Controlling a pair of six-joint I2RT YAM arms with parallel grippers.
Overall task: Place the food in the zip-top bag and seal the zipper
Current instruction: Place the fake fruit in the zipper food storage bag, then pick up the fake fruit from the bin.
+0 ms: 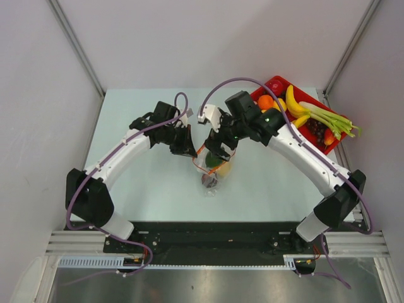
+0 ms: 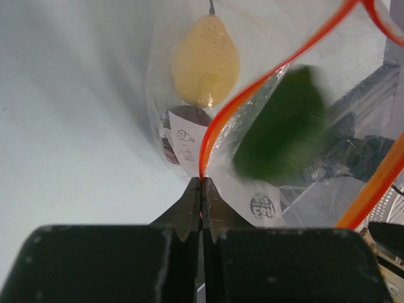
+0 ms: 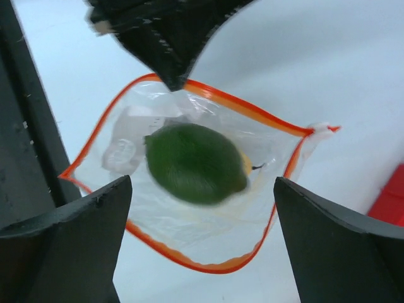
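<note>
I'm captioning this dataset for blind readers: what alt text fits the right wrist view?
A blurred green fruit sits in the open mouth of a clear bag, ringed by its orange zipper. The right gripper is wide open at the bottom; the left gripper pinches the zipper at the top.

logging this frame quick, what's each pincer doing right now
left pincer: closed, pinching the orange-red zipper of the zip-top bag.
right pincer: open, holding nothing, above the green fruit at the bag's mouth.
</note>
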